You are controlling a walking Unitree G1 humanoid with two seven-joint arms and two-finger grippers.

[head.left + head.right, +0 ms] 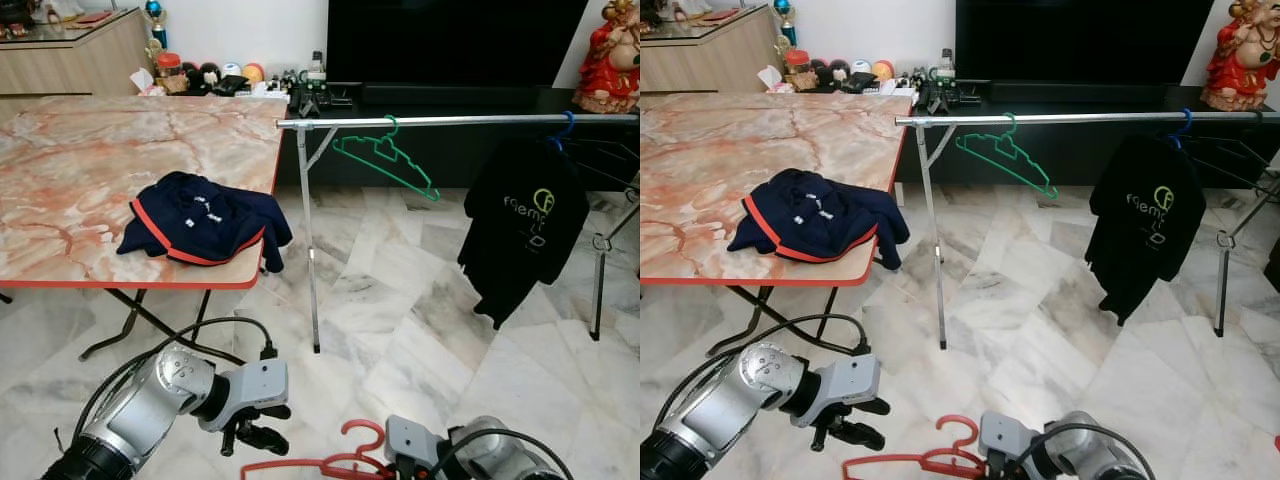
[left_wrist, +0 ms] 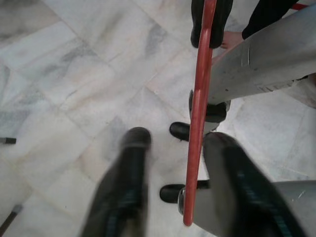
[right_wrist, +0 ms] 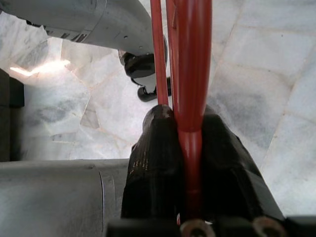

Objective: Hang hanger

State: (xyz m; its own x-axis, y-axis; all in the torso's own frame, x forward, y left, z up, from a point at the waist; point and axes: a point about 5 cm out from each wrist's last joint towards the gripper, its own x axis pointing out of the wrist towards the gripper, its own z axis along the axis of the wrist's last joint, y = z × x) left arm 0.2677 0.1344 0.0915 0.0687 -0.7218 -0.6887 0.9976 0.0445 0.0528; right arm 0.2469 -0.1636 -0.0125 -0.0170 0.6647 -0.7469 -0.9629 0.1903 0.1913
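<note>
- Red plastic hanger (image 1: 330, 462) sits at the bottom centre of the frame, pinched between our right gripper (image 3: 190, 148)'s two fingers.
- Our left gripper (image 2: 177, 173) hovers beside it, fingers spread, holding nothing.
- The silver metal rail (image 1: 450, 121) crosses the upper right, well apart; a thin grip may let the hanger twist and miss it.

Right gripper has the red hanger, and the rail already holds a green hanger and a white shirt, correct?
Not quite: the shirt on the rail is black, as the left eye view shows. The right gripper does clamp the red hanger, and a green hanger hangs there.
</note>
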